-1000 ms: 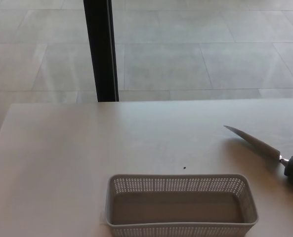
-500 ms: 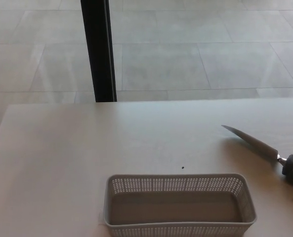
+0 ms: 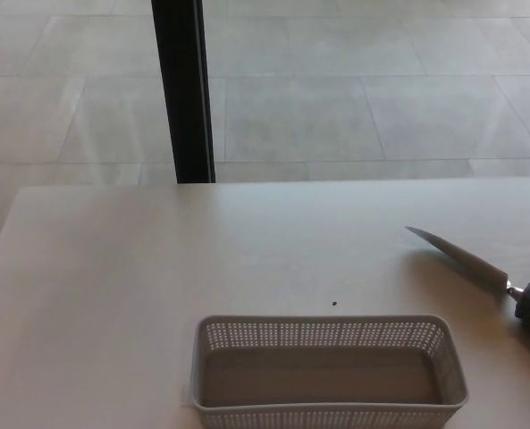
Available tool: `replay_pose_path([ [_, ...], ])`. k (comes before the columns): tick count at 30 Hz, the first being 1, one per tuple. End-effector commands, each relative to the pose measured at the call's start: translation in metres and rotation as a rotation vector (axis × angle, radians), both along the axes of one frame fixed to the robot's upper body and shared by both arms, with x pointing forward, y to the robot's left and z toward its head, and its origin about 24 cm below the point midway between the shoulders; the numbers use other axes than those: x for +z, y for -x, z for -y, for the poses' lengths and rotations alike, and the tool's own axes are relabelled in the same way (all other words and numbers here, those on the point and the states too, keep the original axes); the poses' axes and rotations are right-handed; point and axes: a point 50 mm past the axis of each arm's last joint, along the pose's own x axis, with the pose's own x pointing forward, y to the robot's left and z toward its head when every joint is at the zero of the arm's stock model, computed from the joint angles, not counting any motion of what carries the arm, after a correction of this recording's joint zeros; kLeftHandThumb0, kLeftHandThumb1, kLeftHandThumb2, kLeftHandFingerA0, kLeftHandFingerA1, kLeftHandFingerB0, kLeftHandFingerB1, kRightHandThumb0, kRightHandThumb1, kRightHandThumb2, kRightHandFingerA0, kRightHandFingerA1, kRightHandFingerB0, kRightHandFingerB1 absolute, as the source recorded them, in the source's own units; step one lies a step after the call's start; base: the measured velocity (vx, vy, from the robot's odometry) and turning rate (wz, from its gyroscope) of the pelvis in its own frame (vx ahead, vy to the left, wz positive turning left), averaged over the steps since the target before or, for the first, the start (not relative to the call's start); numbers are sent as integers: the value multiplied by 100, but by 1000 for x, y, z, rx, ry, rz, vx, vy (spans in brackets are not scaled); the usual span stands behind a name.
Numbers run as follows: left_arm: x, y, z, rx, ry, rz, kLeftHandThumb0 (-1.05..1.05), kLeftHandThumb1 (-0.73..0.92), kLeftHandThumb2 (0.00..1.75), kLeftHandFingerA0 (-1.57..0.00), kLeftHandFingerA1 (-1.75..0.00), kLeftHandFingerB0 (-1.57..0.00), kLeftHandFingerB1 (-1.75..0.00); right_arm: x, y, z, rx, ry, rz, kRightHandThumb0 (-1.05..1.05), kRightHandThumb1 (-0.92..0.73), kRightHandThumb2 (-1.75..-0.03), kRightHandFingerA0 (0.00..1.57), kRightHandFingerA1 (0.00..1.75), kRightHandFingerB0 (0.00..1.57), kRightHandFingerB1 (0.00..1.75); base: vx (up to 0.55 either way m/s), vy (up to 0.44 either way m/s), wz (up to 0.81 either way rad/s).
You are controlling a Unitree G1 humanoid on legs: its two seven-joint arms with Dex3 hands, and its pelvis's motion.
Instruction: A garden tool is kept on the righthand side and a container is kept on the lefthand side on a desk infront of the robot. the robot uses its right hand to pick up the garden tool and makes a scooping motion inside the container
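A garden tool with a narrow pointed metal blade and a dark handle lies flat on the desk at the right, tip pointing up-left, handle cut off by the picture's right edge. A grey perforated container stands empty at the desk's near edge, left of the tool and partly cut off at the bottom. Neither of my hands shows in the head view.
The pale desk fills the lower picture, its far edge running across the middle. A black vertical post stands behind the desk on a tiled floor. A tiny dark speck lies just beyond the container.
The whole picture shifted slightly left and then back right, so the camera moved. The tool and container have not moved on the desk.
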Motion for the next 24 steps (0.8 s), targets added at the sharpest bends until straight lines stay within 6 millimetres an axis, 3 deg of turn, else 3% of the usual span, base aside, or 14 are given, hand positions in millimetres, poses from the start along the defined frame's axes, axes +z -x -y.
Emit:
replay_pose_path([
  [1,2,2,-2,37,8,23,-45,62,59,-66,-70,-62,-50,9,-11,-1,-9,87,27,-103,-68,-99,0,2,6,4,0,0,0],
  [3,2,2,-3,28,2,18,-46,63,58,-66,-67,-61,-49,11,-12,-1,-3,77,40,-101,-66,-98,0,3,9,7,0,0,0],
  [4,2,2,-3,26,1,18,-46,63,59,-70,-77,-59,-48,12,-13,-1,-1,88,40,-85,-75,-63,0,11,1,26,0,0,0],
  [5,2,1,-3,15,-3,15,-47,65,59,-66,-68,-55,-45,15,-15,0,4,106,40,-99,-66,-100,0,6,9,11,0,0,0],
  [7,2,0,-2,4,-9,9,-47,65,59,-66,-68,-55,-45,17,-17,0,6,110,41,-99,-66,-100,0,6,9,11,0,0,0],
  [8,2,-1,-2,1,-3,17,-48,65,59,-61,-68,-51,-45,16,-18,2,1,123,7,-86,-76,-63,0,11,0,26,0,0,0],
  [11,3,-5,-3,-12,4,24,-48,65,60,-59,-63,-56,-48,10,-17,5,-8,150,-55,-88,-76,-63,0,12,0,25,0,0,0],
  [12,3,-7,-2,-12,9,28,-47,65,60,-60,-62,-57,-48,-1,-13,8,-14,160,-110,-100,-67,-102,0,6,9,11,0,0,0],
  [14,3,-7,-2,0,13,37,-47,65,60,-62,-63,-59,-49,-6,-11,9,-9,172,-135,-100,-67,-102,0,7,9,12,0,0,0],
  [16,3,-7,-2,10,16,46,-46,66,60,-62,-64,-56,-49,-14,-8,9,10,182,-156,-94,-63,-100,0,15,10,17,0,0,0],
  [18,3,-7,-2,-2,13,39,-47,65,59,-65,-66,-58,-48,-26,-3,8,13,172,-205,-99,-64,-98,0,8,10,13,0,0,0],
  [22,3,-8,-1,-2,13,36,-47,65,60,-61,-63,-56,-48,-31,-2,5,15,174,-225,-99,-64,-97,0,6,8,13,0,0,0],
  [23,2,-8,-1,-8,1,30,-49,65,59,-68,-63,-62,-47,-31,-2,5,16,172,-231,-83,-72,-62,0,14,1,28,0,0,0],
  [24,2,-9,0,-17,-8,23,-47,65,60,-62,-63,-59,-48,-33,-2,2,28,172,-257,-103,-66,-98,0,9,8,8,0,0,0],
])
